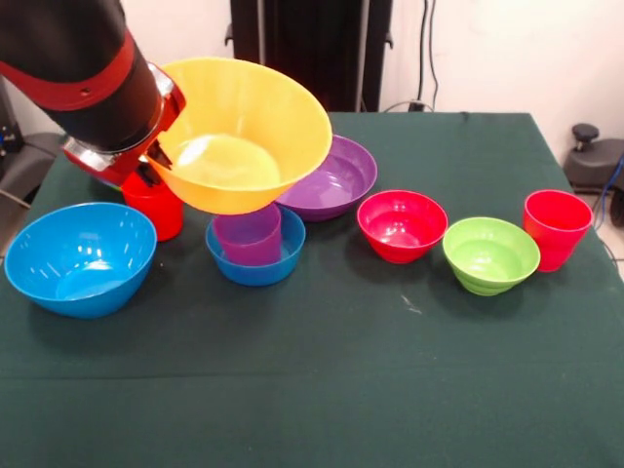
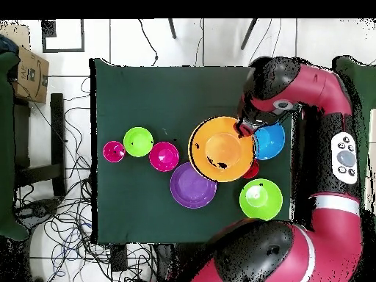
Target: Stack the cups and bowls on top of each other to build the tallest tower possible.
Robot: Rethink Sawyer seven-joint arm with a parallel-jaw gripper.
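My gripper [image 1: 153, 162] is shut on the rim of the large yellow bowl [image 1: 244, 136], which hangs tilted in the air with its mouth toward the camera. Right under it a purple cup [image 1: 250, 237] stands inside the small blue bowl [image 1: 256, 265]. In the overhead view the gripper [image 2: 241, 131] holds the yellow bowl [image 2: 220, 149] at its edge, and the bowl hides that cup. A red cup [image 1: 156, 207] stands just below the gripper. The large blue bowl [image 1: 80, 258] sits at the left and the large purple bowl [image 1: 336, 178] behind.
Right of the middle stand a red-pink small bowl [image 1: 402, 225], a small lime green bowl [image 1: 490, 255] and a second red cup [image 1: 557, 226]. A large lime green bowl [image 2: 261, 198] sits near the robot's base. The arm [image 1: 78, 68] fills the upper left.
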